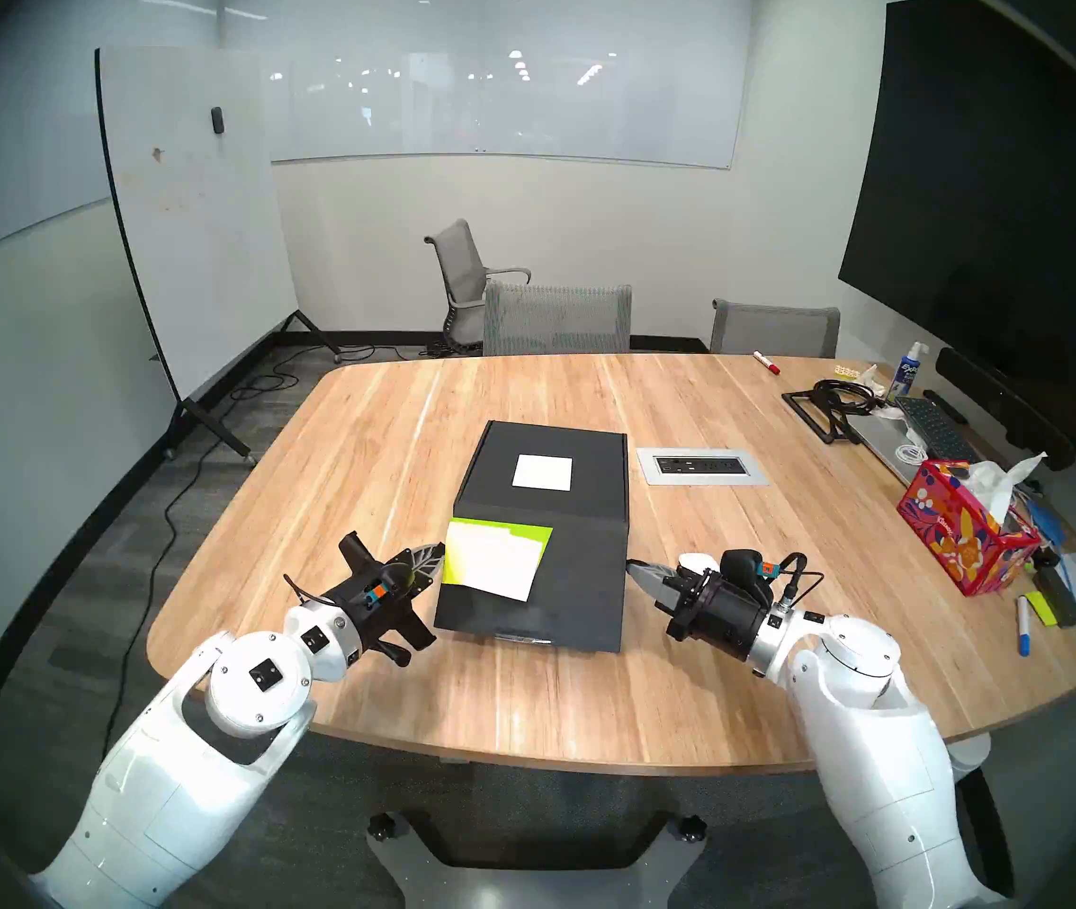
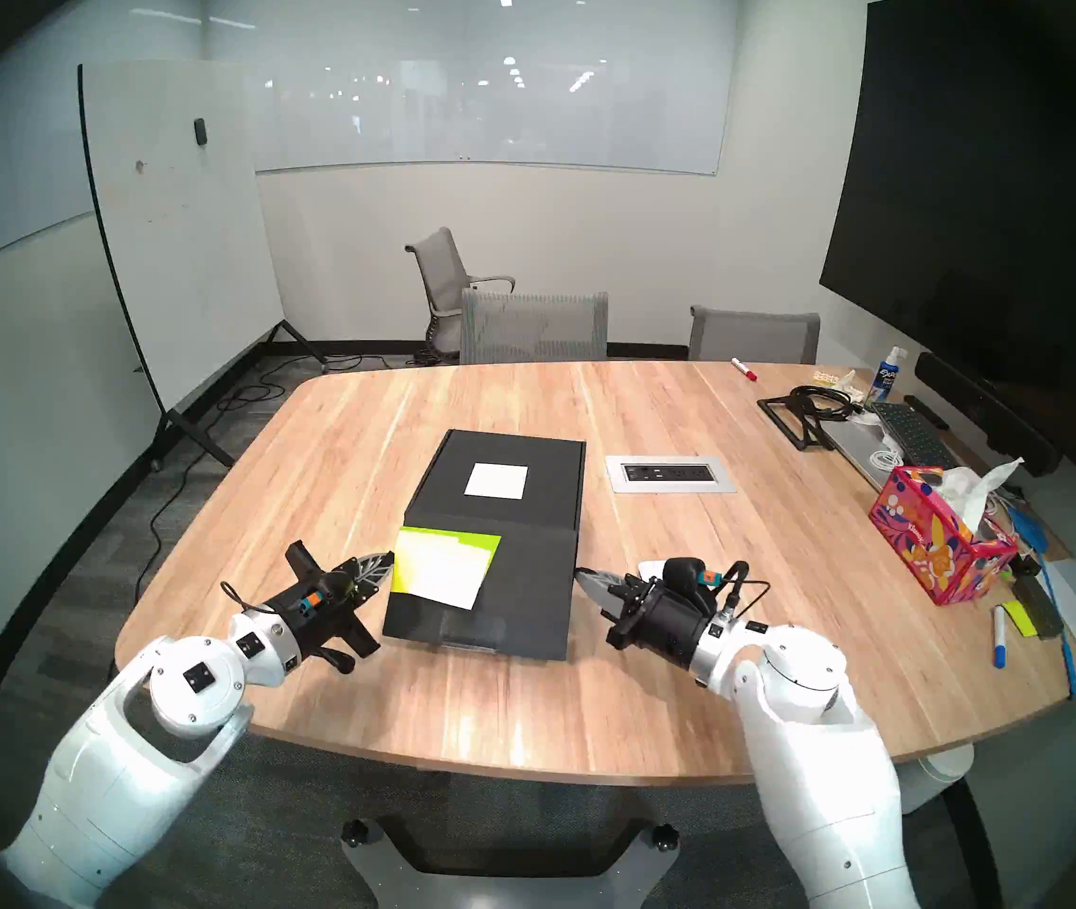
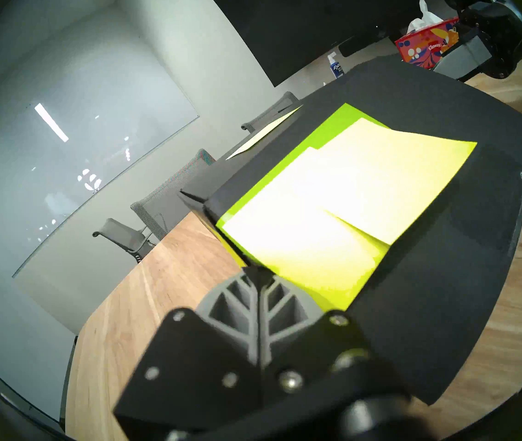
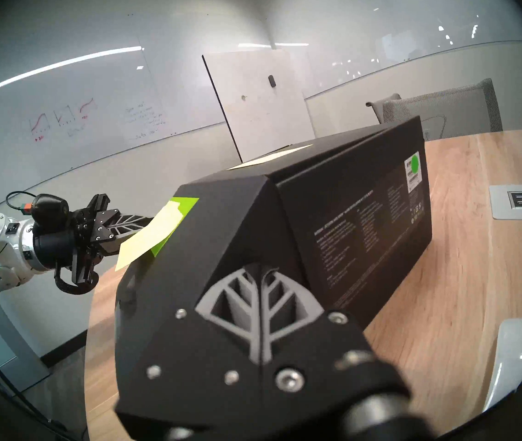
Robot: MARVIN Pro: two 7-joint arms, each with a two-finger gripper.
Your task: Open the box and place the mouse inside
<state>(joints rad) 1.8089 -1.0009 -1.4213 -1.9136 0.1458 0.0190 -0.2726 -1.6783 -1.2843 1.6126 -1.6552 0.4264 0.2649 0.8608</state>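
at the near middle of the table (image 1: 391, 691) sits the box (image 1: 548, 494), a matte black cardboard block with a white label (image 1: 542, 473) on its lid and yellow-green notes (image 1: 496, 557) stuck on the front flap (image 1: 581, 580), which already slopes out toward the robot rather than lying flat against the front. the left gripper (image 1: 437, 555) has its ribbed grey fingers pressed together at the flap's left edge, beside the notes; the right gripper (image 1: 632, 568) is likewise closed, its tip at the flap's right edge. whether either pinches card or only pushes under it i cannot tell. the mouse (image 4: 508, 360), smooth glossy white and low, lies on the wood just right of the box, near the right wrist. to do this well, i judge both tips should lift evenly so the stiff flap swings without twisting, and the light box is not dragged along the slick wood. the notes are loose paper, curling at a corner, and could snag or peel. the right arm should keep off the mouse, which would slide easily.
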